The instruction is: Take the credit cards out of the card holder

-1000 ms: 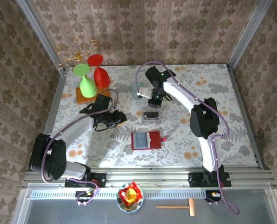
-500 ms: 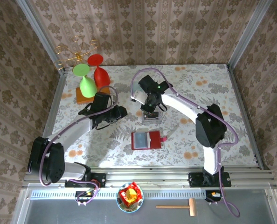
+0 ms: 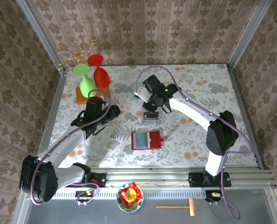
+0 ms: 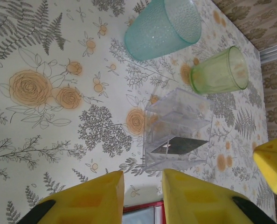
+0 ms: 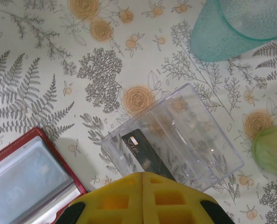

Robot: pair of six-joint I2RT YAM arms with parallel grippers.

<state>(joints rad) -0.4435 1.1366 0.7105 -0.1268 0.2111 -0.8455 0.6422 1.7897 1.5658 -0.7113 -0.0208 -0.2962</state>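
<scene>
Right gripper (image 5: 143, 177) is pinched tight (yellow pads (image 5: 115, 200) flush together), left gripper (image 4: 143, 182) shows a small gap between its fingers (image 4: 87, 200). Left arm (image 3: 66, 137) and right arm (image 3: 194, 109) both stretch forward, angling inward.

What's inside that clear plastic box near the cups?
One dark card lies inside the clear box. The card's near end is covered by the right gripper, so I cannot tell whether another card lies beneath it.
</scene>
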